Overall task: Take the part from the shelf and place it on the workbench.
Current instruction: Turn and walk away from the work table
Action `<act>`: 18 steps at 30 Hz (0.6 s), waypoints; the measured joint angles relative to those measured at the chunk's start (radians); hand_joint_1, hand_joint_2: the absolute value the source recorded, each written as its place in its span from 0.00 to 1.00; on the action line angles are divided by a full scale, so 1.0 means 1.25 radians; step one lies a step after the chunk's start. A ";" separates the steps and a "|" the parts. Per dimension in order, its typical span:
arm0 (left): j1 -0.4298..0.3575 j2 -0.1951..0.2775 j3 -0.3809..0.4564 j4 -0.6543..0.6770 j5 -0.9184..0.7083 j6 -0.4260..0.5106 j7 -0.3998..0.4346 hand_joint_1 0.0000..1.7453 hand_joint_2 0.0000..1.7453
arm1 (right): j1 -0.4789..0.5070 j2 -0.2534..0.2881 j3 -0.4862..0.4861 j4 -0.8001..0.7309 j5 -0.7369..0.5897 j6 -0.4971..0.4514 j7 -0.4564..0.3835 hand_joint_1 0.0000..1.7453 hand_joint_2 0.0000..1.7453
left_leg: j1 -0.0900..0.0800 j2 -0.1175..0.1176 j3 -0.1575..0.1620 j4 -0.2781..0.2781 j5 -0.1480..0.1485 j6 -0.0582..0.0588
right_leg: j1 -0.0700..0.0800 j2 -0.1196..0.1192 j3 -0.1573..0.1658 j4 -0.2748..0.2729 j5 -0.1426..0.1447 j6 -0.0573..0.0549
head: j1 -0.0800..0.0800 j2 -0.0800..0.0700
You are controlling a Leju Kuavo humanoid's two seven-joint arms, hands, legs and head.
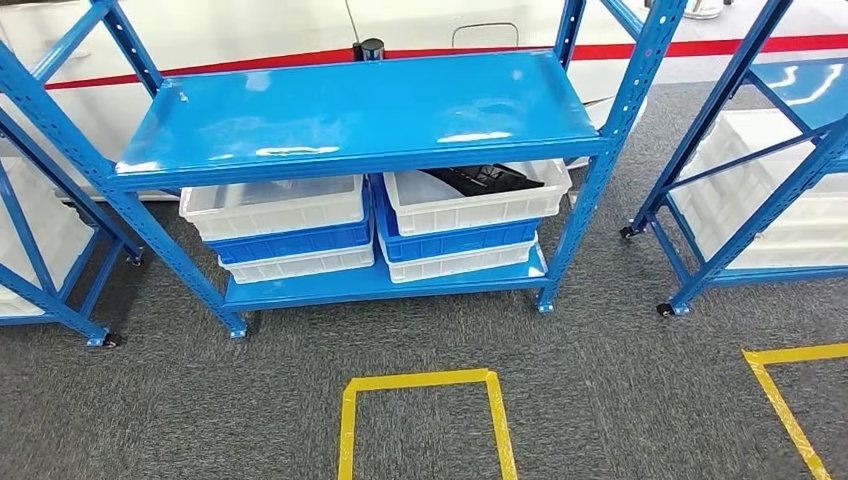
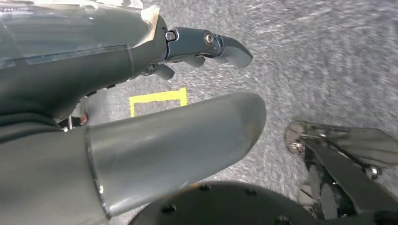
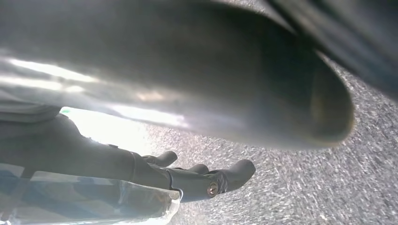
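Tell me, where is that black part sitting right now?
In the head view, the black part lies in the top white bin of the right-hand stack, under the blue shelf.

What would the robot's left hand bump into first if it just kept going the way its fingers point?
Probably the grey carpet. The left hand hangs open over it, with nothing between the fingers and the floor; depth is hard to judge.
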 joint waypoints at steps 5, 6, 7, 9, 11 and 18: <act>0.004 -0.001 0.000 0.000 0.000 0.003 -0.004 0.00 0.00 | 0.004 0.000 0.000 0.000 0.000 0.000 0.000 0.00 0.00 | -0.002 0.000 -0.103 0.075 -0.020 0.005 | 0.011 0.004 0.020 0.000 -0.024 -0.008 | -0.005 0.000; 0.005 -0.001 0.000 0.000 0.000 0.005 -0.006 0.00 0.00 | 0.005 0.001 0.000 0.000 0.000 0.000 0.000 0.00 0.00 | -0.005 0.001 -0.094 0.029 0.017 0.014 | 0.013 0.004 0.027 -0.001 -0.031 -0.008 | -0.005 0.000; 0.005 0.001 0.000 0.000 0.000 0.005 -0.008 0.00 0.00 | 0.005 0.003 0.000 0.000 0.000 0.001 0.000 0.00 0.00 | -0.010 0.001 -0.083 -0.011 0.055 0.025 | 0.014 0.004 0.035 -0.001 -0.038 -0.007 | -0.004 0.000; 0.005 0.003 0.000 0.000 0.000 0.005 -0.010 0.00 0.00 | 0.004 0.006 -0.001 0.000 -0.001 0.001 0.001 0.00 0.00 | -0.021 0.000 -0.065 -0.062 0.087 0.043 | 0.013 0.006 0.050 -0.007 -0.051 -0.001 | -0.002 0.000; 0.003 0.004 0.000 0.000 0.000 0.005 -0.012 0.00 0.00 | 0.002 0.009 -0.002 -0.001 -0.002 0.001 0.002 0.00 0.00 | -0.028 -0.005 -0.048 -0.077 0.076 0.051 | 0.012 0.007 0.069 -0.002 -0.049 0.014 | -0.003 0.000; 0.004 0.003 0.000 0.000 0.000 0.005 -0.013 0.00 0.00 | -0.006 0.005 -0.004 -0.001 -0.002 0.001 0.003 0.00 0.00 | -0.014 -0.006 0.011 -0.100 0.063 0.059 | 0.010 0.006 -0.056 0.205 -0.110 0.030 | 0.004 0.000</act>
